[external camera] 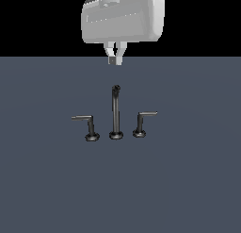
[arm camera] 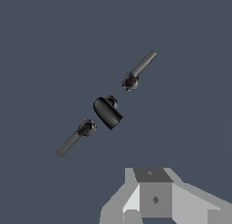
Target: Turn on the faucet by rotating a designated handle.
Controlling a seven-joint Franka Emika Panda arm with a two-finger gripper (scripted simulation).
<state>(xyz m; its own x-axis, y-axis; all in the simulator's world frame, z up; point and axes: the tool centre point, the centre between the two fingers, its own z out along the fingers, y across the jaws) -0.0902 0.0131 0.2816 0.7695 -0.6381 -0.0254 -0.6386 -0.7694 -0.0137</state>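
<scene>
Above and in front of the tall dark grey metal spout post (external camera: pixel 115 112) on the table (external camera: pixel 188 180), your hand (external camera: pixel 114 54) hangs nearly closed and empty, the target short-armed dark L-shaped lever handle (external camera: pixel 141 122) below it, just beside the post on the exterior view's right, arm pointing away from the post.

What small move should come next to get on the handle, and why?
Probably lower the end effector and shift it toward the exterior view's right. It hangs high above the spout post, touching nothing, while the handle with the shorter arm stands apart on that side.
</scene>
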